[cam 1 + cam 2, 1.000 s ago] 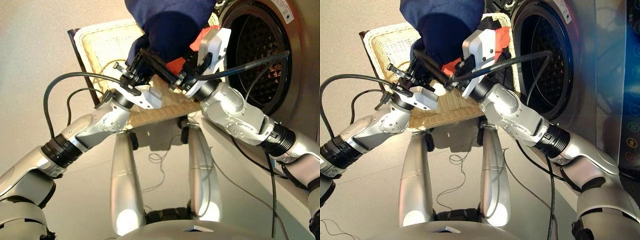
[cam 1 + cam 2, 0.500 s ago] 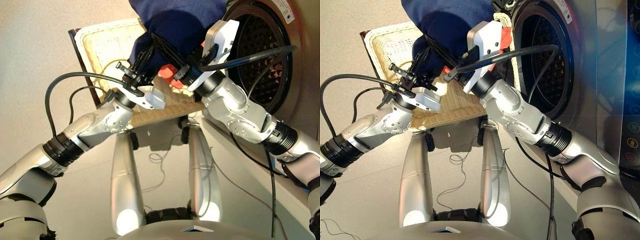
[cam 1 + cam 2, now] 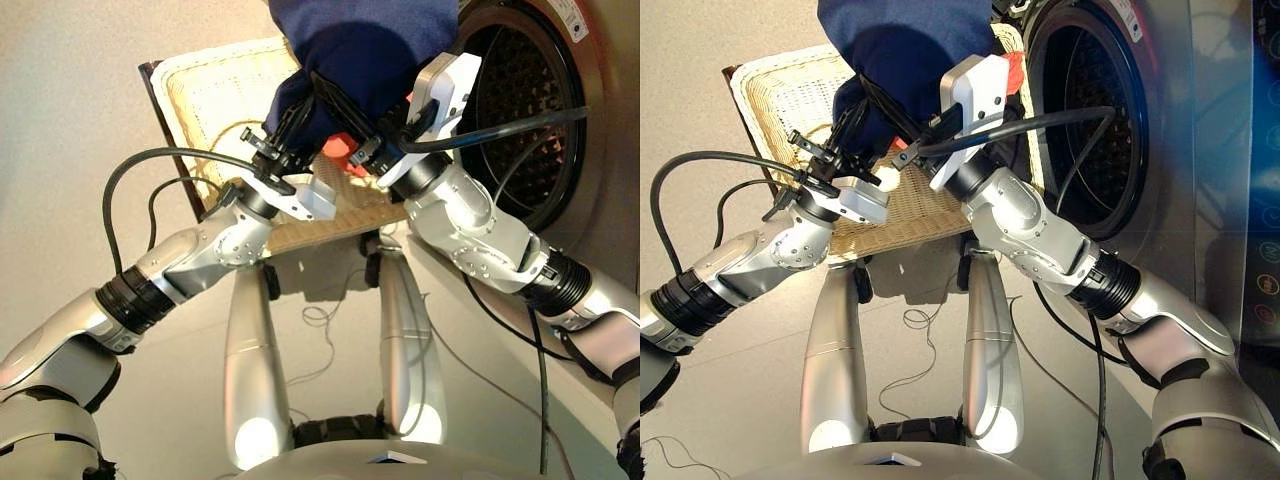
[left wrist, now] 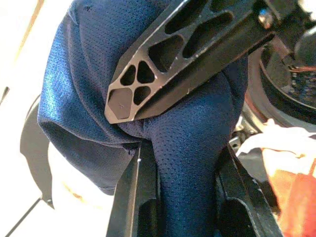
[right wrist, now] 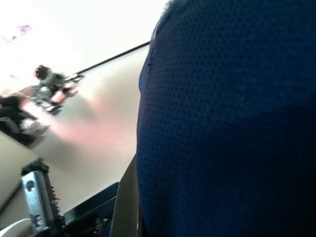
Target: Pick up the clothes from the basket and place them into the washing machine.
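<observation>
Pale beige flooring is filling the background, and on it the shallow cream-white wicker basket is sitting just beside the dark grey glossy front-loading washing machine, whose round drum opening is standing open with the perforated metal drum showing inside.

I am holding the navy blue mesh garment up above the basket, close to the drum opening but not yet inside it. The left gripper is pinching a fold of it: in the left wrist view the cloth is running down between its two black fingers, which are clamped on it. The right gripper is reaching into the same bundle from the machine's side; one of its black fingers is pressing across the cloth in the left wrist view, but I cannot tell from any view whether its fingers are closed on the fabric or apart.

Below the navy garment, a coral-red garment is lying at the basket's end nearest the machine. I cannot see the black garment clearly.

I am judging the task as early: nothing is visibly lying in the drum, the navy piece is in mid-transfer, and at least the coral-red one is waiting to be picked up.
</observation>
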